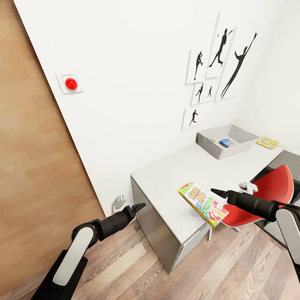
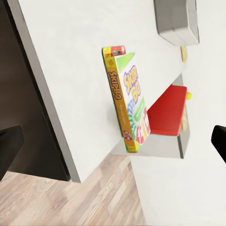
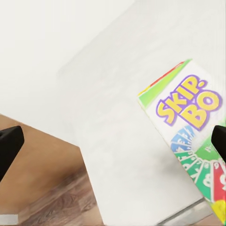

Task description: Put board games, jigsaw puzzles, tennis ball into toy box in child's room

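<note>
The green-yellow-red SKIP-BO board game [image 1: 203,204] lies flat on the light grey table [image 1: 175,175], at its front edge beside the red chair. My right gripper [image 1: 216,192] hovers open just above the box's right side, and the box [image 3: 193,136] fills one side of the right wrist view. My left gripper [image 1: 137,206] is open off the table's left end, at about tabletop height, and looks along the top at the same box [image 2: 131,99]. At the table's far end stands the pale grey toy box [image 1: 208,143] with a small blue board game [image 1: 227,142] inside. One jigsaw puzzle [image 1: 267,143] lies to its right.
A red chair [image 1: 266,196] is tucked under the table's front, right below my right arm. The white wall runs behind the table, with black silhouette pictures [image 1: 221,66] and a red button [image 1: 71,83]. A wooden door [image 1: 29,166] stands at left, with wood floor in front.
</note>
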